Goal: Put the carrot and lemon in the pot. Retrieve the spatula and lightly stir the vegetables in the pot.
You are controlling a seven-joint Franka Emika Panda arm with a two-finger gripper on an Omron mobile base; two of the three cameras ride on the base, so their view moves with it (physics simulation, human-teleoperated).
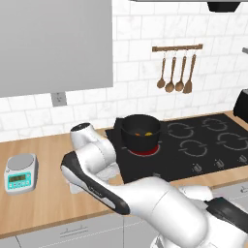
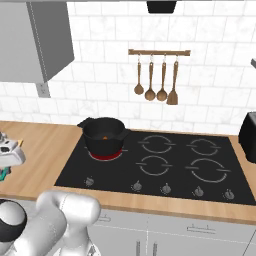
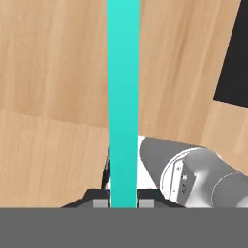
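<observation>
In the hand view my gripper (image 3: pixel 123 203) is shut on the spatula (image 3: pixel 123 97). Its teal-green handle runs straight up from between the finger pads (image 3: pixel 99 204), over the wooden counter (image 3: pixel 53 97), and the blade is out of frame. The black pot (image 1: pixel 140 127) stands on the left burner, also seen as the pot (image 2: pixel 104 134) in the right base view. Inside it lie the orange carrot (image 1: pixel 137 134) and the yellow lemon (image 1: pixel 148 133). My arm bends low over the counter left of the pot and hides the hand in the left base view.
The black cooktop (image 1: pixel 208 140) lies under the pot and to its right, and its burner glows red. A small scale (image 1: pixel 21 173) sits at the counter's far left. Wooden utensils (image 1: pixel 177 73) hang on the wall. A black toaster (image 2: pixel 248 136) stands at the right.
</observation>
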